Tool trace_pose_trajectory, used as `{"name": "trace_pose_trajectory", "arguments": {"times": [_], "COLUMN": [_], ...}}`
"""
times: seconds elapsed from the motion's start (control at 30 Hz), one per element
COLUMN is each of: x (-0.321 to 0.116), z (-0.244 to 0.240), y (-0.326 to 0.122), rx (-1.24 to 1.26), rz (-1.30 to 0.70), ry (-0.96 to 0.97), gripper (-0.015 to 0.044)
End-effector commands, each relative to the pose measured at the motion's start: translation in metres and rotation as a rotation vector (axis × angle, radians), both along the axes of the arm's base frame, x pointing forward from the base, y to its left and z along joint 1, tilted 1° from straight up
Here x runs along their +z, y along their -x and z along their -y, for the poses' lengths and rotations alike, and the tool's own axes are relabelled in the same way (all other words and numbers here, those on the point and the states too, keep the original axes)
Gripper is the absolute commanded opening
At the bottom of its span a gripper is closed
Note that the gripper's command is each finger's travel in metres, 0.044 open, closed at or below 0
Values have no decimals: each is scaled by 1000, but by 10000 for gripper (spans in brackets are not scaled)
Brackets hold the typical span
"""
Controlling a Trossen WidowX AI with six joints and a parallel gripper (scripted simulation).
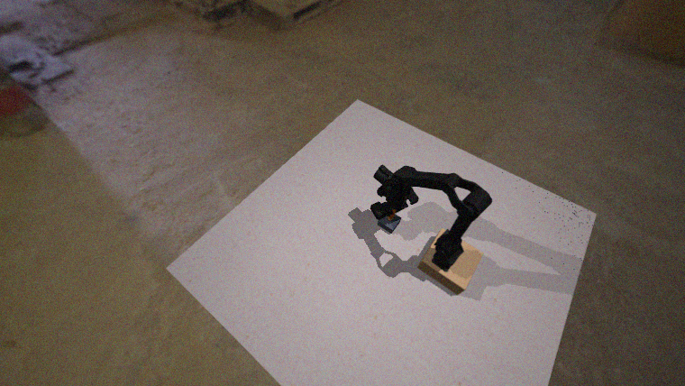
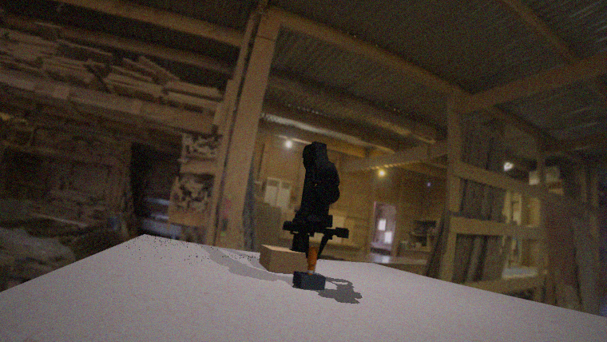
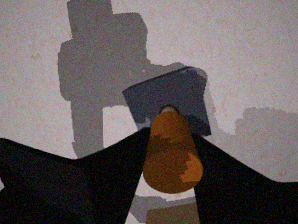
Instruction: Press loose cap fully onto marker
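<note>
The dark holder block (image 1: 386, 227) (image 2: 309, 280) (image 3: 167, 90) sits on the table with the marker (image 2: 311, 272) (image 3: 169, 108) upright in it; only the marker's lower end shows plainly. My gripper (image 1: 392, 214) (image 2: 312, 255) (image 3: 169, 136) points down above the block and is shut on the orange cap (image 2: 313, 251) (image 3: 172, 172). The cap is in line with the marker and over its upper part. Cap and marker look like one orange column, so I cannot see where the cap's rim ends or whether it is fully on.
The arm's wooden base block (image 1: 450, 263) (image 2: 280, 259) stands on the white table (image 1: 287, 268) (image 2: 169, 305), behind the holder in the exterior view. The arm arches from that base over to the holder. Shadows of the arm fall around the holder.
</note>
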State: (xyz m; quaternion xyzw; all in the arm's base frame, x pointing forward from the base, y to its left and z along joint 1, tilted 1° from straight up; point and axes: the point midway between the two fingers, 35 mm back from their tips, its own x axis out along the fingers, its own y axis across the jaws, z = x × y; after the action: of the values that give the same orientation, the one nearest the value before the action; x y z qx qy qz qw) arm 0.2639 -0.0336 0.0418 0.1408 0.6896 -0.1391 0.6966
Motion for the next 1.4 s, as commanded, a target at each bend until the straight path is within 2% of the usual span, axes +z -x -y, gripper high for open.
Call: {"name": "trace_pose_trajectory", "arguments": {"times": [0.0, 0.43, 1.0, 1.1, 1.27, 1.37], "x": [-7, -12, -12, -2, 61, 63], "z": [0, 0, 0, 0, 0, 0], "y": [1, 1, 1, 0, 1, 2], "rx": [3, 3, 0, 0, 0, 0], "rz": [-3, -3, -3, -3, -3, -3], "ry": [3, 3, 0, 0, 0, 0], "gripper": [0, 0, 440, 440, 440, 440]}}
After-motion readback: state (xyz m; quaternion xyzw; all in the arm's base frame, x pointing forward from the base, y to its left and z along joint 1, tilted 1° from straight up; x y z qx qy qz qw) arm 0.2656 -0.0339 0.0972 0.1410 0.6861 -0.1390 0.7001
